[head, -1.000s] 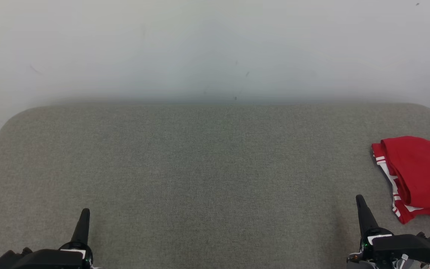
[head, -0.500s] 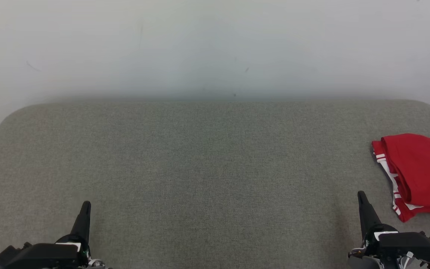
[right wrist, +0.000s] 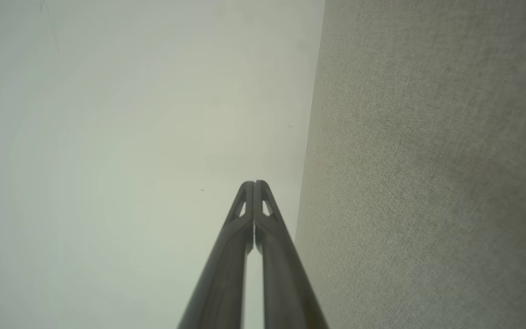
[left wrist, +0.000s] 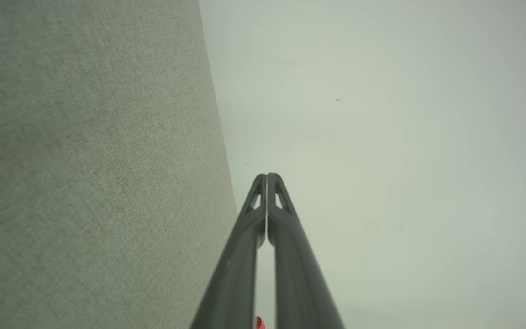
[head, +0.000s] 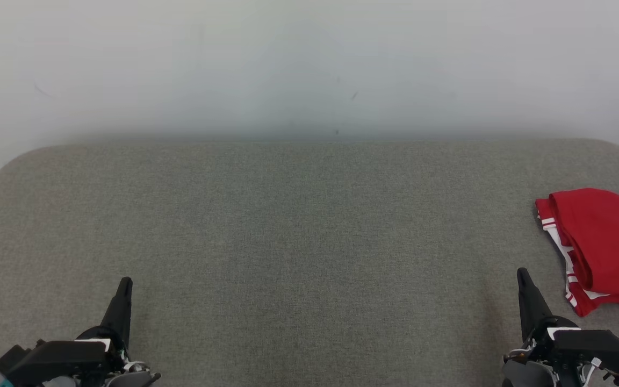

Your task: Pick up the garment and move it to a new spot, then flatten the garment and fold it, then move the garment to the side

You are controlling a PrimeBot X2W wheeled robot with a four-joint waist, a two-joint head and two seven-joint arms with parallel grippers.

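- Left gripper point(head: 125, 282), low at the left of the head view: sits fully closed, tips pressed together, holds nothing.
- Right gripper point(head: 522, 274), low at the right: likewise clamped together and empty, its tip apart from the cloth.
- From the wrist views, two long dark fingers point(left wrist: 240, 256) on each: smooth, matte, narrowing to rounded ends with small triangular cut-outs, meeting along a thin straight seam.
- Garment point(head: 605, 242): rests at the right edge of the cushion, near the Right gripper and a little beyond it.
- Soft red cloth in a folded bundle, rounded along the fold, white stripes point(head: 555, 242) down its left hem, right part cut off by the frame.
- Cushion point(head: 309, 226): wide grey pad, coarse woven fabric, rounded far corners.
- Wall point(head: 309, 64) behind: pale, smooth, faintly scuffed.
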